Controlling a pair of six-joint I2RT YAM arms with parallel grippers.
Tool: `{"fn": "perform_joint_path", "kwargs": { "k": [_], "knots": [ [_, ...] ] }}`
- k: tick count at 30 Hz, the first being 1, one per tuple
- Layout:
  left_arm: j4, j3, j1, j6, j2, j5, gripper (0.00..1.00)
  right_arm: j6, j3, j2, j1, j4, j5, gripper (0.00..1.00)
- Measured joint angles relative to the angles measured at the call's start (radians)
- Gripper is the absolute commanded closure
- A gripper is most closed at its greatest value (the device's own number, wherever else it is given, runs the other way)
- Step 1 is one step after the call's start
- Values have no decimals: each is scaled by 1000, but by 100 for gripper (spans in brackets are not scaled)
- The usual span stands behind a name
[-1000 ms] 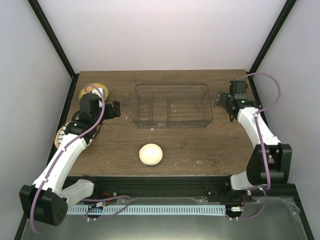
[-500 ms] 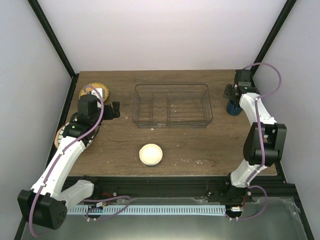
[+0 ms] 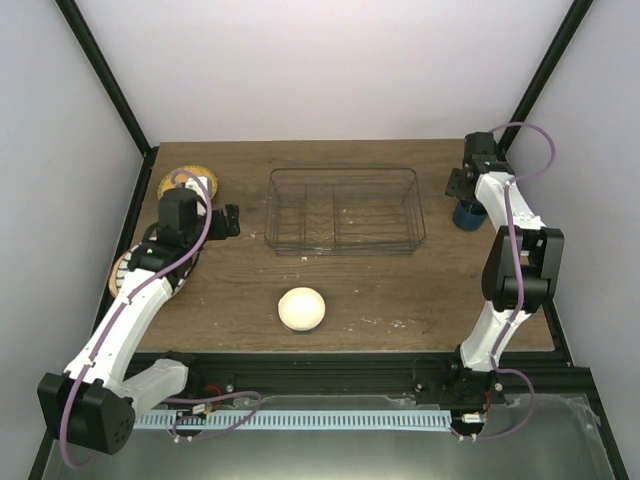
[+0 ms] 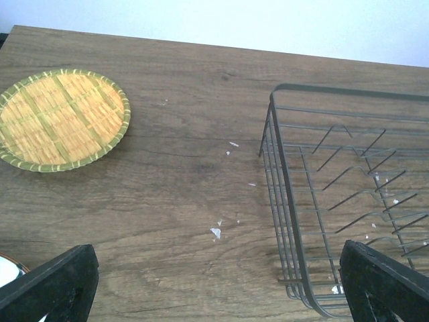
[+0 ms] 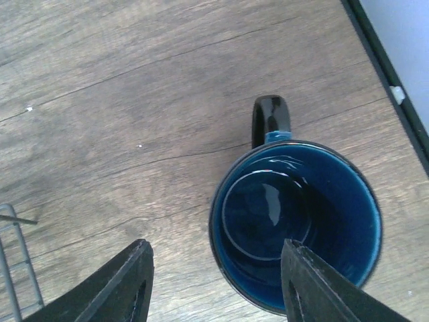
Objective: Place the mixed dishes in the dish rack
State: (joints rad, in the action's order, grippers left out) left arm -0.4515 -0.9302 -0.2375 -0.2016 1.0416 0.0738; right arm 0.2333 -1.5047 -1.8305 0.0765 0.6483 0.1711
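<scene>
The dark blue cup (image 5: pixel 295 225) stands upright at the table's back right, also seen in the top view (image 3: pixel 467 215). My right gripper (image 5: pixel 218 288) is open just above it, one finger (image 5: pixel 322 288) over its inside, the other finger (image 5: pixel 124 285) outside its left wall; in the top view the gripper (image 3: pixel 463 193) is at the cup. My left gripper (image 3: pixel 231 221) is open and empty between the orange-yellow grid plate (image 4: pixel 62 119) and the wire dish rack (image 4: pixel 288 221). The rack (image 3: pixel 342 210) holds nothing. The cream bowl (image 3: pixel 302 309) sits front centre. The striped white plate (image 3: pixel 122 272) lies partly under my left arm. The tan plate is not visible.
The orange-yellow plate (image 3: pixel 190 183) lies at the back left corner. Black frame posts and white walls close in the table on both sides. A black rail runs along the table's right edge (image 5: pixel 385 64), close to the cup.
My right arm has shifted a little and come down slightly at the back right and now hangs over the blue cup. My left arm has barely moved.
</scene>
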Motion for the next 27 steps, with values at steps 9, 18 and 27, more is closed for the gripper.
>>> {"fn": "perform_joint_path", "kwargs": {
  "k": [9,18,27],
  "knots": [
    [0,0,0,5,9,-8,0,9,1,0,11,42,85,43],
    [1,2,0,5,10,-16,0,19,73,18,123,46,83,42],
    [1,3,0,9,12,-27,0,22,150,23,143,-16,54,41]
  ]
}}
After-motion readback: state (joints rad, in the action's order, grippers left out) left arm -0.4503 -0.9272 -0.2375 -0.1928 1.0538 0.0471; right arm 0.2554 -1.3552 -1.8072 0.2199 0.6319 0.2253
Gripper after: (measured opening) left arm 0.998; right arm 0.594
